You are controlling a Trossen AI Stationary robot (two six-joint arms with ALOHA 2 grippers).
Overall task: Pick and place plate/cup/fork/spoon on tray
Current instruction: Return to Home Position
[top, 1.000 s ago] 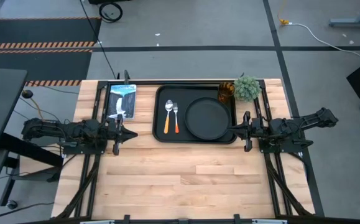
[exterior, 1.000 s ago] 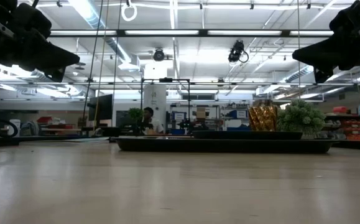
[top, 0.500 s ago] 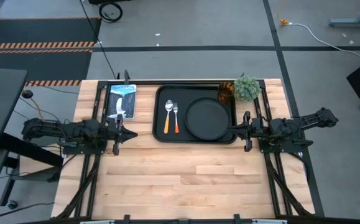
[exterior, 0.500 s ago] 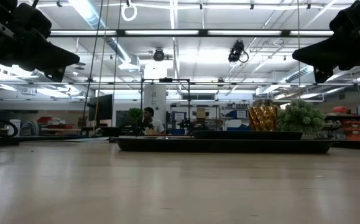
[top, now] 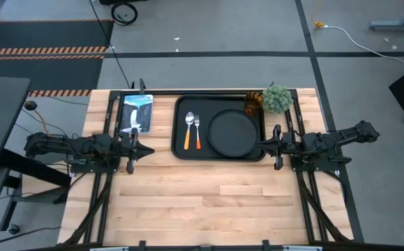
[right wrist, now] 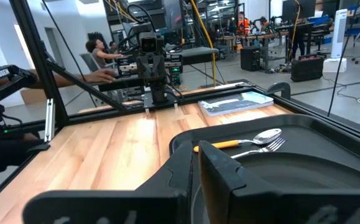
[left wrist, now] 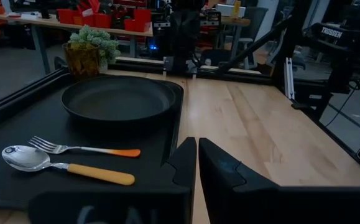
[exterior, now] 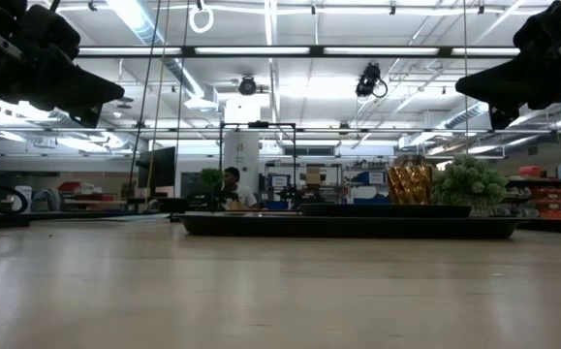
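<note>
The black rectangular tray (top: pixel 181 125) lies at the table's far middle. On it lie the round black plate (top: pixel 233 133) on its right half, and the spoon (top: pixel 188 130) and the fork (top: pixel 197 131) side by side on its left half. The amber cup (top: pixel 252 103) stands in the tray's far right corner. My left gripper (top: pixel 148 149) is shut and empty, left of the tray's near left corner. My right gripper (top: pixel 259 145) is shut and empty at the tray's near right corner. In the left wrist view the fingers (left wrist: pixel 197 163) are closed together.
A small green potted plant (top: pixel 278 98) stands right of the cup at the far right. A blue-and-white flat packet (top: pixel 137 112) lies left of the tray. People sit in the room beyond the table (right wrist: pixel 99 50). Bare wood (top: pixel 208 199) spreads across the near half.
</note>
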